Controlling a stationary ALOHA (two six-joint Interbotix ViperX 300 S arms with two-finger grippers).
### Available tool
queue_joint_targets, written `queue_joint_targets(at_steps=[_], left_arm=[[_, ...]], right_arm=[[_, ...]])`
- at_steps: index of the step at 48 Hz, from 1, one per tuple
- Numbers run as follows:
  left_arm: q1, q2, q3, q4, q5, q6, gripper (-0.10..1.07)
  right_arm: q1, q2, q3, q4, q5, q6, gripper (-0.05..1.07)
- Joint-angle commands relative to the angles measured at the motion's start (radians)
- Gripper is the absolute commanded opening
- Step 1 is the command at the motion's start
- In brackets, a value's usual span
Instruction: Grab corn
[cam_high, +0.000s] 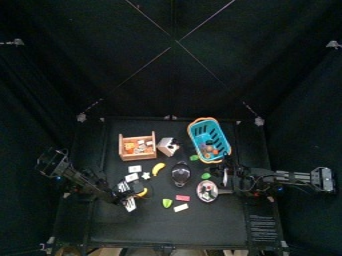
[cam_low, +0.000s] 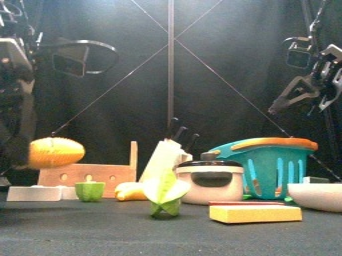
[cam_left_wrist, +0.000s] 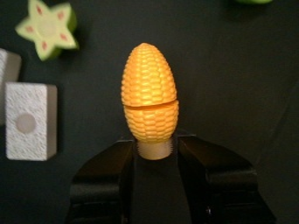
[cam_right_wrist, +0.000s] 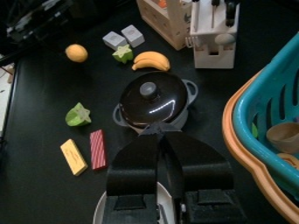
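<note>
Corn (cam_left_wrist: 149, 92) stood clamped by its stem end between the left gripper's (cam_left_wrist: 152, 157) 2 jaws in the left wrist view, above the dark table (cam_left_wrist: 239, 79). Right wrist view: the right gripper (cam_right_wrist: 167, 140) hung closed, facing a black pot (cam_right_wrist: 156, 99).

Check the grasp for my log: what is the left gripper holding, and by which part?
The left gripper holds the corn by its pale stub end, pinched between the two fingers; the kernelled body sticks out free.
</note>
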Motion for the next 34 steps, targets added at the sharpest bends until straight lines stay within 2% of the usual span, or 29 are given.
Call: queue_joint_targets(at_steps=[1,14,26,34], left_arm=[[0.028,-0.077,-0.002,0.043,-0.002,-0.002,0.59],[0.063,-0.19,0.052,0.048,-0.006,-0.008,0.59],[0.069,-0.199,0.06,0.052,-0.031,0.0,0.59],[0.074,-0.199,0.063,0.095,-0.112,0.008,0.59]], right_arm=[[-0.003,0.012,-0.011,0.002,-0.005,-0.003,0.02],[-0.006,0.02,-0.011,0.002,-0.005,-0.003,0.02],[-0.008,0.023,-0.012,0.002,-0.008,-0.003,0.02],[-0.008,0.023,-0.026,0.002,-0.009,-0.003,0.02]])
